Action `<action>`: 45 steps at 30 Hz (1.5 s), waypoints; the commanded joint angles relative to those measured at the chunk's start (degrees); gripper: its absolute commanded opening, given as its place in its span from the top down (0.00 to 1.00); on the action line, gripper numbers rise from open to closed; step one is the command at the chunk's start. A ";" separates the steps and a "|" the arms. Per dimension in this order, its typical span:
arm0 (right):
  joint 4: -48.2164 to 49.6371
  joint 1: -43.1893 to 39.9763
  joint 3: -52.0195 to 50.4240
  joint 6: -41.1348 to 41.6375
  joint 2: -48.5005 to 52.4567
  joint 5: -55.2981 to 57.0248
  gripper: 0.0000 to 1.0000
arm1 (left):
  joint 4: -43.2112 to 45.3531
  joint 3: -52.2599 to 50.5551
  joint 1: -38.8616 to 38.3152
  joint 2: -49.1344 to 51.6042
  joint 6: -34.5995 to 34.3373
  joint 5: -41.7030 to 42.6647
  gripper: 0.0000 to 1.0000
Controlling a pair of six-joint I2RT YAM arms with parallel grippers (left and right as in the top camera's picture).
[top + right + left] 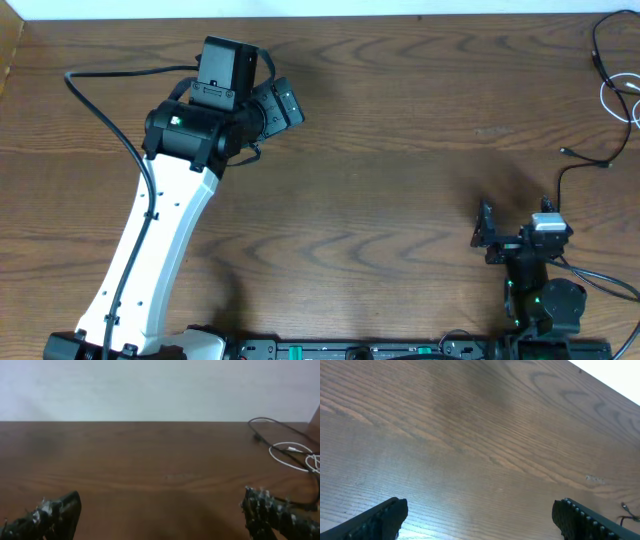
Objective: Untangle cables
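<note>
- The left gripper [480, 512] is held above the bare wooden table [400, 120] with its two fingers [380, 519] spread wide; nothing is pinched between them.
- The right gripper [160, 510] is likewise spread wide and empty, held low over the table and faced toward the far edge.
- The cables are found ahead of the right gripper and off to its right side, near the table's far right corner.
- A black cable [272, 435] is seen as a loop farthest from the right gripper. A white cable [287, 457] is curled just nearer than it, and the two appear to cross.
- Another thin black cord [585, 160] with a small plug end is laid closer to the right gripper, ahead and to its right, apart from the fingers.
- All the cables are well apart from the left gripper. In its wrist view only a small plug tip [624, 506] is seen, beyond its right-hand finger.
</note>
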 commanded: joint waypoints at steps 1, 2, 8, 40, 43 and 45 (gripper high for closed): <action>-0.07 0.24 -0.17 0.61 -0.48 0.09 0.01 | -0.17 -0.17 0.00 0.55 0.76 -0.94 0.02; -0.09 0.26 -0.17 0.61 -0.46 0.24 0.01 | -0.17 -0.17 0.00 0.55 0.76 -0.94 0.02; -0.09 0.26 -0.17 0.61 -0.42 0.24 0.01 | -0.17 -0.17 0.00 0.55 0.76 -0.94 0.02; -0.09 0.26 -0.17 0.61 -0.42 0.24 0.01 | 16.46 -8.72 0.79 -9.40 17.51 -7.48 0.02; -0.09 0.26 -0.17 0.61 -0.42 0.24 0.01 | 24.61 -16.17 2.16 -14.88 20.52 -5.73 0.02; -0.09 0.26 -0.17 0.61 -0.42 0.24 0.01 | 30.53 -22.12 3.48 -19.12 21.68 -4.28 0.02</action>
